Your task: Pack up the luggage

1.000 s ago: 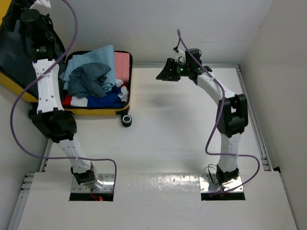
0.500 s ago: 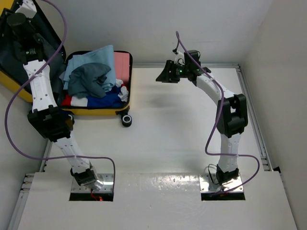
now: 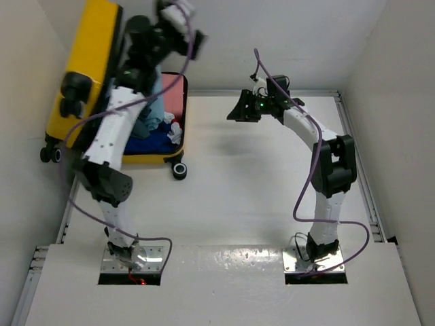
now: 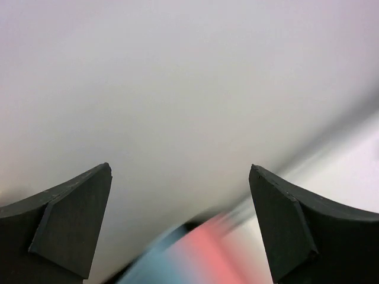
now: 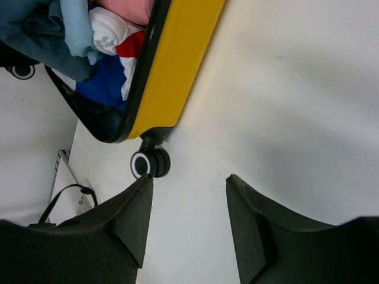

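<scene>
Luggage (image 3: 87, 64) lid job, I reckon: ease it down slowly over the clothes (image 3: 156, 136), tucking the heap in so nothing catches the rim. Right gripper (image 5: 189, 180) hovers half spread over the table (image 3: 258, 190), empty, near the front wheel (image 3: 179, 170). The case sits far left (base flat, stuffed full), yellow lid tilted up, black wheels sticking out. Left gripper (image 4: 180, 177) is up by the lid, spread wide, holding nothing.

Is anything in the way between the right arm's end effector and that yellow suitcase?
Nothing visible does. Only bare white table lies between the right end effector and the luggage. The end effector hangs open above the table, off to the right of the case, with nothing between its fingers.
</scene>
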